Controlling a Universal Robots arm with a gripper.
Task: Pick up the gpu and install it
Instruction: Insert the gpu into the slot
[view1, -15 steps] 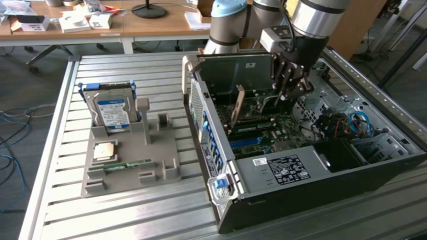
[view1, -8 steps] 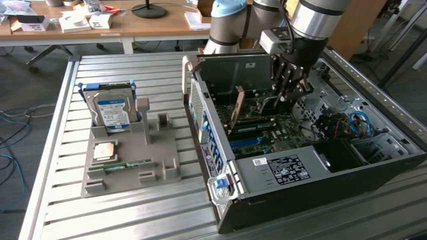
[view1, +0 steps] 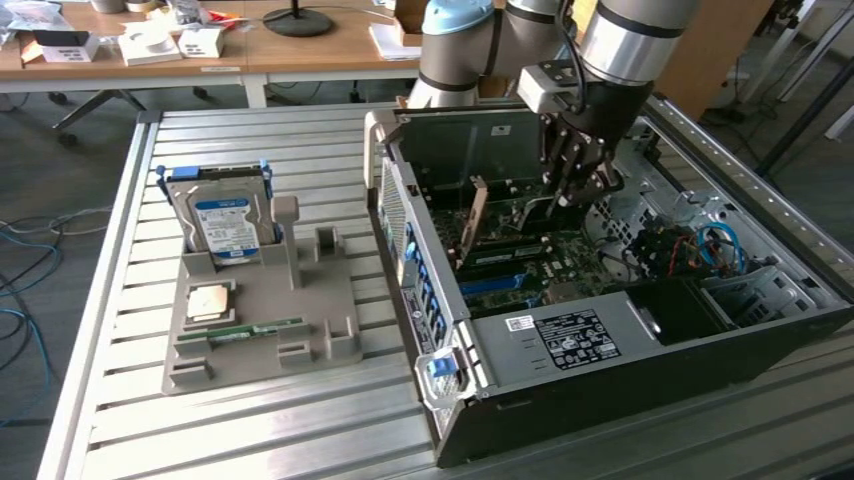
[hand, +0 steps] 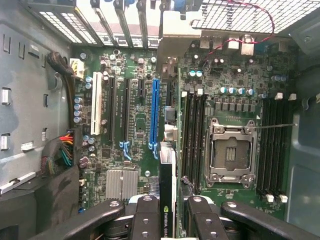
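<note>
Gripper (view1: 577, 185) is seen lowered into the open case (view1: 641, 380), its jaws closed on the gpu (view1: 475, 218). The card is held on edge. In the wrist view it is clamped between the fingers (hand: 146, 215), over the motherboard (hand: 130, 150), just beside the blue slot (hand: 154, 115). Whether it is seated cannot be told. A hard drive (view1: 227, 225) stands in the tray (view1: 267, 350).

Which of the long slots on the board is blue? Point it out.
The blue slot, the long one nearest the card. Colour sets it apart: beside it stand two black slots, then a white slot.
</note>
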